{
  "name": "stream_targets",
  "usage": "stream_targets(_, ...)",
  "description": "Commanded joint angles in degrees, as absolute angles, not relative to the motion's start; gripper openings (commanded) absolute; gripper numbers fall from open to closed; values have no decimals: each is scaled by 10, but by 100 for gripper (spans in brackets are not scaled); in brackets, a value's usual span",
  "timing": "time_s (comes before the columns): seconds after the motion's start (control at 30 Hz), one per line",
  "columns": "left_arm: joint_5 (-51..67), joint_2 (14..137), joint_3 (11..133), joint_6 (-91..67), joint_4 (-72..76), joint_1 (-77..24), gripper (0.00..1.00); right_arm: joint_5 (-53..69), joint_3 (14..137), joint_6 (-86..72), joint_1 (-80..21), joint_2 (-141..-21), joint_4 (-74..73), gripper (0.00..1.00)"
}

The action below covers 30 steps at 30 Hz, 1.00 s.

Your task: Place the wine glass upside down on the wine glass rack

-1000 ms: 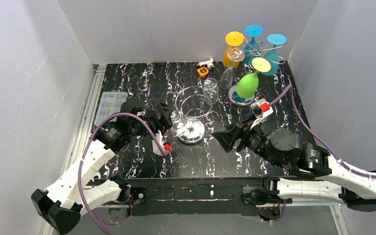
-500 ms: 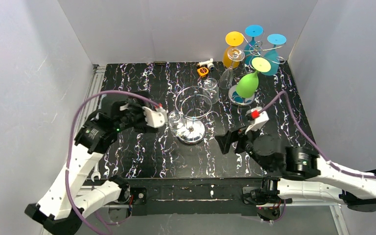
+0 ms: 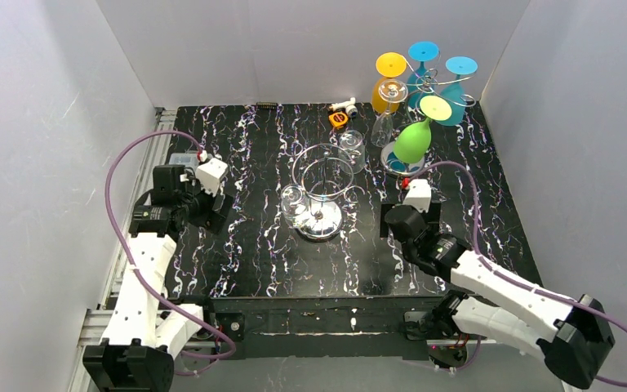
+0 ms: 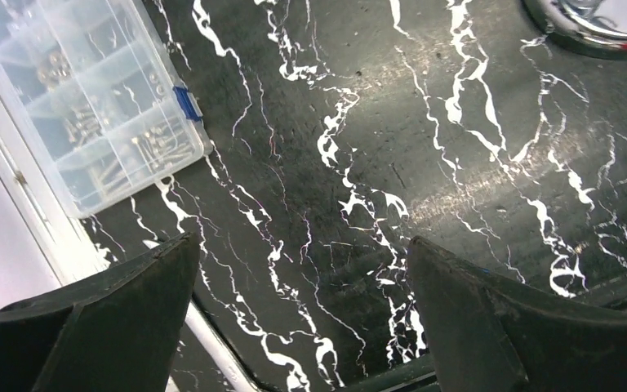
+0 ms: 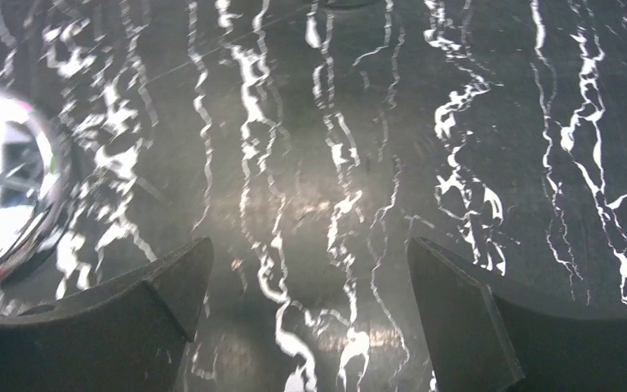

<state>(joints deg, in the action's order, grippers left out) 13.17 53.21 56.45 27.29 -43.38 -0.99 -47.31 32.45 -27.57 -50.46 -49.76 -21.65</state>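
The chrome wire wine glass rack (image 3: pixel 320 186) stands mid-table on a round mirror base (image 3: pixel 318 224). A small clear wine glass (image 3: pixel 292 198) sits close against its left side, round foot uppermost as far as I can tell. Neither gripper touches it. My left gripper (image 3: pixel 206 211) is well to the left of the rack, pointing down at the table, open and empty (image 4: pixel 302 269). My right gripper (image 3: pixel 402 225) is to the right of the rack, also open and empty (image 5: pixel 306 273). The base edge (image 4: pixel 604 20) shows top right in the left wrist view and at the left (image 5: pixel 4 188) in the right wrist view.
A second rack at the back right carries orange (image 3: pixel 389 82), blue (image 3: pixel 457 90) and green (image 3: pixel 413 140) glasses hung upside down, with clear glasses (image 3: pixel 351 147) nearby. A clear plastic parts box (image 4: pixel 90 106) lies by the left table edge. Small orange-and-white parts (image 3: pixel 341 114) sit at the back.
Both arms have drawn away from the rack: the left one out to the left edge, the right one back to the right. Both sets of jaws opened wider. The clear glass stays by the rack.
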Motion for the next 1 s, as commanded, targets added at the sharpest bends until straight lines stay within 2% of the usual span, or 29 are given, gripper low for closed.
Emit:
stream_targets(0.0,72,556,534,205,-354,-1,98,-466,312,-209,-417,-521,-72,98)
stream_targets(0.17,56,577,504,176,-300,24,98,-494,278,-145,-298,-545,25,98)
stream_targets(0.37,24,598,467,142,-256,25,98,-483,214,-176,-187,-552,111,98)
stream_targets(0.63,42,615,405,93,-176,32,98,-453,122,-149,-95,-535,249,98)
stream_targets(0.97,126,640,301,45,30,44,98,-358,148,-91,-67,-665,373,98)
